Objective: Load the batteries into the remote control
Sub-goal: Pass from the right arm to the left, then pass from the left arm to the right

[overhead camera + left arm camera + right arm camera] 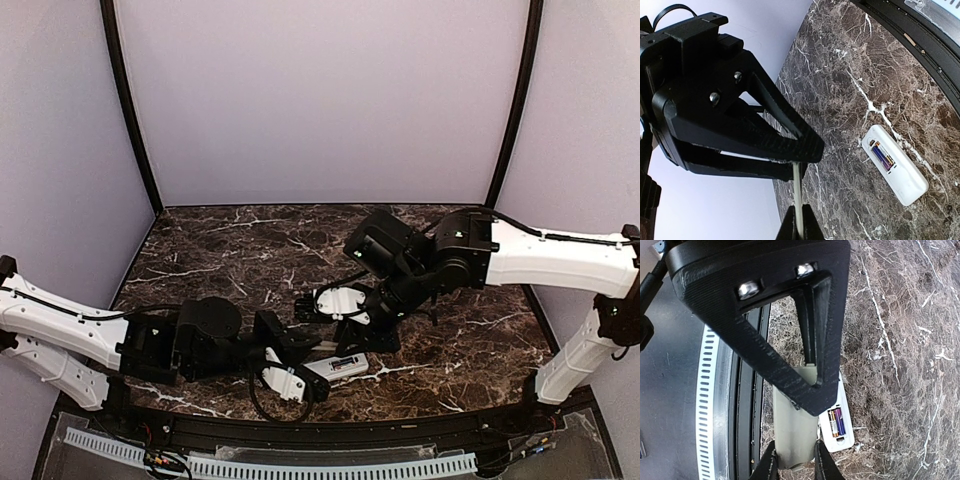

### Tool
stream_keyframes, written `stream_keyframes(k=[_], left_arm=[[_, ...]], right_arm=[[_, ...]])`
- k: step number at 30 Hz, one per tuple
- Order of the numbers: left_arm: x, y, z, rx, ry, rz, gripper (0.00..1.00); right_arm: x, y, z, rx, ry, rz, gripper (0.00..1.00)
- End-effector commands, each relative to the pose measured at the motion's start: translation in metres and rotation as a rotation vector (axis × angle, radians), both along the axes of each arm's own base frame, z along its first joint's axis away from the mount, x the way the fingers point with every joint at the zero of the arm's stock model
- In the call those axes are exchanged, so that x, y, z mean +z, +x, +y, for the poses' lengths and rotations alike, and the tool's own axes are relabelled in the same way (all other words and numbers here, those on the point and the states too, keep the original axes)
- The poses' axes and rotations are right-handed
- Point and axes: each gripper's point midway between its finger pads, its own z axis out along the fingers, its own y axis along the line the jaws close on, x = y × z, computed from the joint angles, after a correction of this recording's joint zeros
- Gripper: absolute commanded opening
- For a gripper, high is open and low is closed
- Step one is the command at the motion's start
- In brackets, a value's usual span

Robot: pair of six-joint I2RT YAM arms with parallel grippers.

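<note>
The white remote control [337, 367] lies back-up on the dark marble near the front edge. Two batteries [836, 421] sit side by side in its open compartment, also seen in the left wrist view as batteries [882, 156] inside the remote [905, 180]. Just above and left of the remote, both grippers hold one flat pale cover [792, 425]. My right gripper [795, 457] is shut across its width. My left gripper [800, 215] is shut on the cover's thin edge [798, 190]. The remote [846, 440] is partly hidden behind the cover.
A black rail and a white slotted strip [300, 465] run along the table's near edge, close in front of the grippers. Marble table [250, 250] stretches back to purple walls. The two arms meet at the front centre.
</note>
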Motion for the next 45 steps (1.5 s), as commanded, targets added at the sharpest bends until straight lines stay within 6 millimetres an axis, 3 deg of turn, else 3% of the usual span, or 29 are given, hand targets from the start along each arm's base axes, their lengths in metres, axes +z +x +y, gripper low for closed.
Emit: stream_keyframes(k=[1,5,8,10,13,14,16,20,24,29,39,43,45], left_arm=[[0.015,0.002,-0.004,0.015,-0.040,-0.002,0.00],[0.015,0.002,-0.003,0.029,-0.049,0.018,0.00],[0.016,0.005,-0.002,0.062,-0.071,0.059,0.00],[0.017,0.006,-0.001,0.097,-0.100,0.124,0.00],[0.025,0.004,0.001,0.156,-0.199,0.285,0.00],[0.033,0.003,0.000,0.159,-0.242,0.326,0.00],[0.050,0.000,0.000,0.180,-0.361,0.486,0.00],[0.092,-0.007,0.004,0.153,-0.631,0.860,0.00],[0.120,-0.018,0.002,0.073,-0.761,1.075,0.00],[0.143,-0.029,0.000,-0.009,-0.827,1.193,0.00],[0.153,-0.031,0.010,-0.035,-0.798,1.079,0.00],[0.156,-0.002,0.023,0.116,-0.787,0.724,0.00],[0.161,0.011,0.031,0.169,-0.719,0.372,0.00]], right_arm=[[0.016,-0.002,0.009,0.007,0.057,-0.006,0.11],[0.018,-0.002,0.009,0.001,0.064,-0.009,0.17],[0.026,0.002,0.005,-0.020,0.081,-0.035,0.43],[0.036,0.008,0.001,-0.045,0.108,-0.081,0.55],[0.062,0.012,-0.006,-0.068,0.201,-0.150,0.64],[0.074,0.011,-0.009,-0.067,0.245,-0.164,0.75],[0.100,0.006,-0.014,-0.057,0.346,-0.189,0.87],[0.147,-0.001,-0.030,-0.062,0.521,-0.208,0.95],[0.188,-0.005,-0.045,-0.094,0.677,-0.153,0.99],[0.203,-0.004,-0.053,-0.149,0.730,-0.068,0.90],[0.205,0.004,-0.052,-0.255,0.716,0.009,0.87],[0.204,0.033,-0.056,-0.488,0.669,0.069,0.87],[0.197,0.052,-0.062,-0.682,0.609,0.163,0.86]])
